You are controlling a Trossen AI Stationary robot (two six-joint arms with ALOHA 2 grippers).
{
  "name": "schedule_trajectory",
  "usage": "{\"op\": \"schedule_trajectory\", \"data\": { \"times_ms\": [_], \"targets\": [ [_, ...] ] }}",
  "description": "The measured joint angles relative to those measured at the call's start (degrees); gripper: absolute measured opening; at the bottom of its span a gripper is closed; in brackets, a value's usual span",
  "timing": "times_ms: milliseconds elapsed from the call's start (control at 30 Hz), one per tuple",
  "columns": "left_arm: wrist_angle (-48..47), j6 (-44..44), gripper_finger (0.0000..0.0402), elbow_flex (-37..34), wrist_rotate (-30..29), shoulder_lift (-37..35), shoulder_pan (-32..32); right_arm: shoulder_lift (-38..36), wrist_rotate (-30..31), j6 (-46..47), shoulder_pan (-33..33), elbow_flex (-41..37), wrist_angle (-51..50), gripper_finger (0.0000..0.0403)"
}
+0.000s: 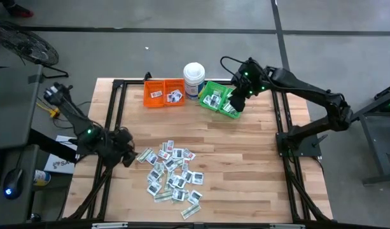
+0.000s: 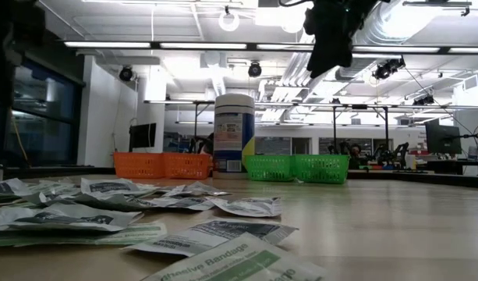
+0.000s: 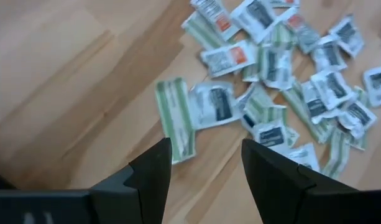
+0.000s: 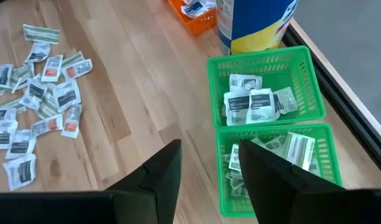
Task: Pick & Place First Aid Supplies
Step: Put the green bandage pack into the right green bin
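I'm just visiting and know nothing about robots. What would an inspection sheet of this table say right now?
Surface: wooden table with a black frame.
Job's things: pile of small packets loose at the table's middle; more lie in the orange bins and green bins.
Clutter: white tub standing between the orange and green bins.
Grippers: left pincer open, at the pile's edge; right pincer open and empty over the green bins.
Cables: black cable looping off the right arm.
Surroundings: grey floor; a workshop with ceiling lights and monitors behind.
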Motion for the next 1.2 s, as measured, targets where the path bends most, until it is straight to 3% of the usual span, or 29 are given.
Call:
{"op": "schedule_trajectory", "data": {
  "times_ms": [133, 367, 833, 933, 1200],
  "targets": [
    [1.73, -12.56, 0.0192, -3.85, -2.89, 0.02, -7.73, 0.02, 1.31, 1.09, 1.14, 0.00, 0.32, 0.0154],
    [15.06, -12.40, 0.0192, -10.50, -10.31, 0.92, -10.08, 0.02, 2.65, 1.84, 2.73, 0.00, 1.72, 0.0154],
    [51.56, -4.99, 0.0192, -27.05, -52.16, 1.12, -21.36, 0.02, 3.00, 1.22, 3.05, 0.00, 2.64, 0.0154],
    [52.34, -4.59, 0.0192, -27.86, -52.04, 1.16, -21.95, 0.02, 2.92, 1.16, 3.05, 0.00, 2.64, 0.0154],
    [51.34, -5.53, 0.0192, -27.84, -42.11, 1.14, -21.80, 0.02, 2.76, 1.07, 3.05, 0.00, 2.64, 0.0154]
  ]
}}
